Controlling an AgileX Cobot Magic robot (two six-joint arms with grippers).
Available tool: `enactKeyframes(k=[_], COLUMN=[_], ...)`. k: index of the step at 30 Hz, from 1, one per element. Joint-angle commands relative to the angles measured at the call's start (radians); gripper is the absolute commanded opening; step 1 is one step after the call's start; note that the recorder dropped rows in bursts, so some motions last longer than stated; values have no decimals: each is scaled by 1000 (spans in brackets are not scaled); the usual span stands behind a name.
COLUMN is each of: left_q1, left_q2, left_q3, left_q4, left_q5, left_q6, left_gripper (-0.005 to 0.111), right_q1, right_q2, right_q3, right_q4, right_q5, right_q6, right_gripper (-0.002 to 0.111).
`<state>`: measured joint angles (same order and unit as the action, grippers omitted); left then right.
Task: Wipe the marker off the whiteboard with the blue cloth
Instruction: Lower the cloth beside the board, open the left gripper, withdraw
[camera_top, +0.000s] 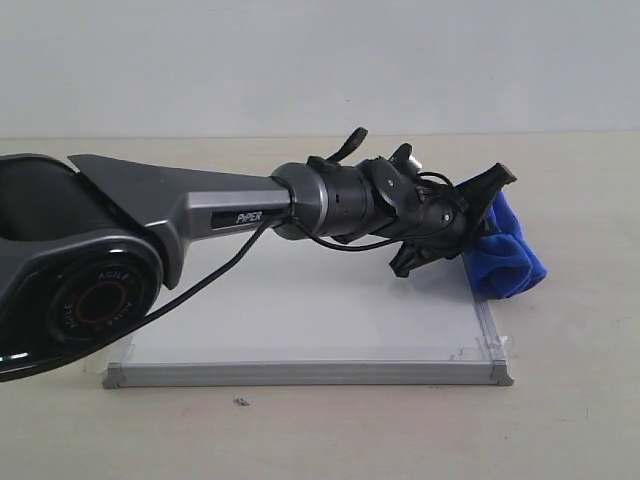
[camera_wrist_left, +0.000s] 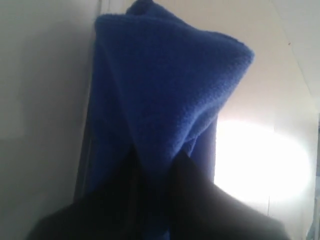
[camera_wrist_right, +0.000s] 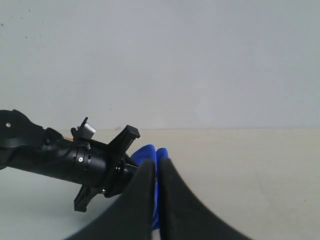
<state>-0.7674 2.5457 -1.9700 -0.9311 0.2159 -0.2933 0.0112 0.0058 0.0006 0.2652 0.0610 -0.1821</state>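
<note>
the left gripper (camera_top: 476, 236) clamps the bunched blue cloth (camera_top: 508, 258) at the right edge of the whiteboard (camera_top: 300, 320), flat on the table (camera_top: 570, 420); the right gripper (camera_wrist_right: 156, 167) has its fingers pressed together, empty

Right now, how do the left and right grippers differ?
The left gripper is shut on the cloth; the right gripper is shut on nothing, its jaws pressed together. The left gripper reaches across to the right edge of the whiteboard; the right gripper is outside the exterior view. Shared: both are black and shut.
</note>
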Motion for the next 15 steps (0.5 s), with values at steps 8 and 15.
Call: enactKeyframes(k=[8,15], left_q1=[27,72], left_q2=[4,-33], left_q3=[-9,-98], left_q4=[-103,-130], left_q5=[103,183], left_q6=[-5,53], left_gripper=[79,78], right_q1=[0,0], right_q2=[-6,-6], right_q3=[-1,-1], right_q4=[-2,-2], right_q5=[-4,-4], right_q6=[-7,-9], right_gripper=[0,0])
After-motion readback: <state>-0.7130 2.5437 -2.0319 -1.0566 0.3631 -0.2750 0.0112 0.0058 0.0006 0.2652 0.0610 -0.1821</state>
